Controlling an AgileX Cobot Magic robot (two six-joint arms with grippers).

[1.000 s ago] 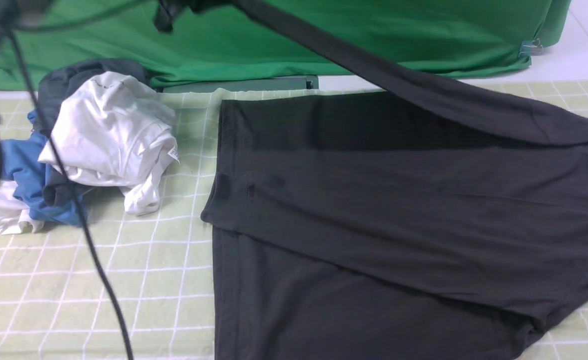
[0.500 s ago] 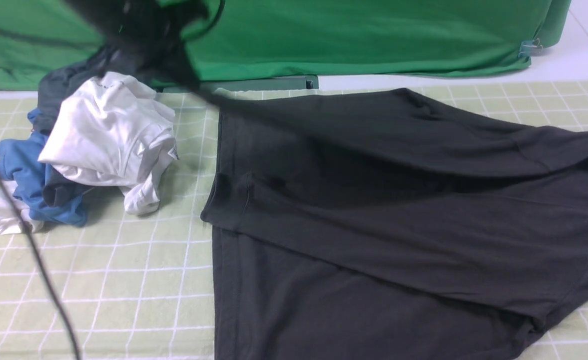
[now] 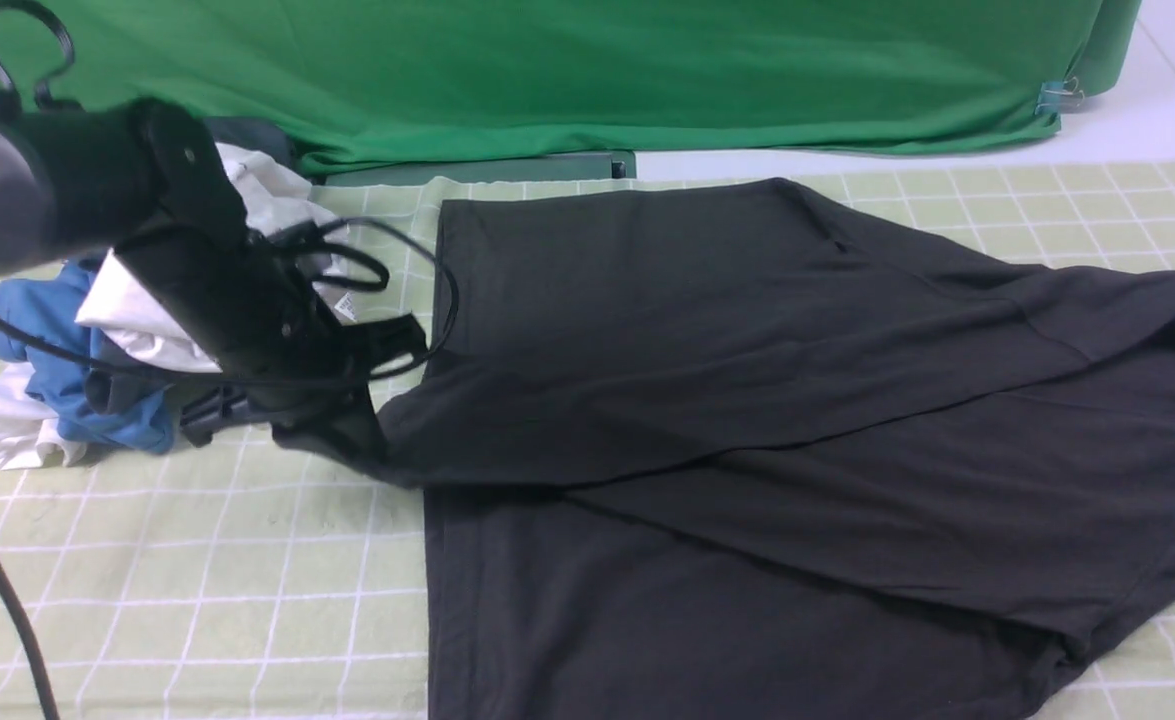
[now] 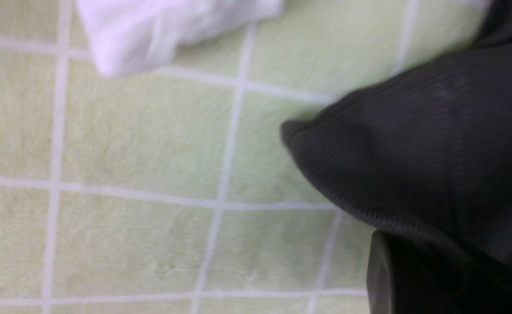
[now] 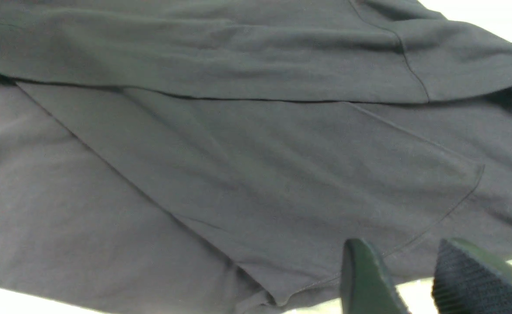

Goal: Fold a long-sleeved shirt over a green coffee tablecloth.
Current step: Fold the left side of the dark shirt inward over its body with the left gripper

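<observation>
Here, the left gripper [image 3: 355,448] is pinching the cuff [image 4: 360,157] of the large black cotton long-sleeved shirt [image 3: 747,330], the sleeve fold likely needing release next; the right gripper [image 5: 417,283] is gaping empty.

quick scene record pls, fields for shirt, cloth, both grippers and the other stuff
shirt: black long-sleeved shirt, flat on the cloth, sleeve drawn across its body
cloth: pale green gridded tablecloth
left gripper: shut on the sleeve cuff, low over the cloth
right gripper: open, above the shirt, empty
clutter: white shirt and blue garment piled at left
backdrop: deep green fabric
</observation>
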